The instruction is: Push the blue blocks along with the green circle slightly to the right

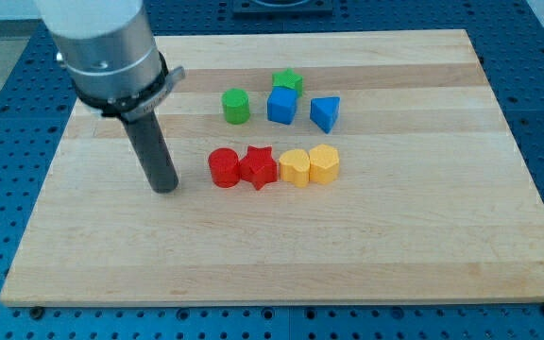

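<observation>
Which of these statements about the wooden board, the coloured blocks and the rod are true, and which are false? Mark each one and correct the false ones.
1. My tip touches the green circle. False: it stands apart, toward the view's left of the red circle, touching no block.
2. The blue cube sits between the green circle and the blue triangle. True.
3. The green star lies in the lower row. False: it lies just above the blue cube, toward the view's top.
4. The lower row reads red circle, red star, then two yellow blocks. True.
5. The blocks all rest on the wooden board. True.
</observation>
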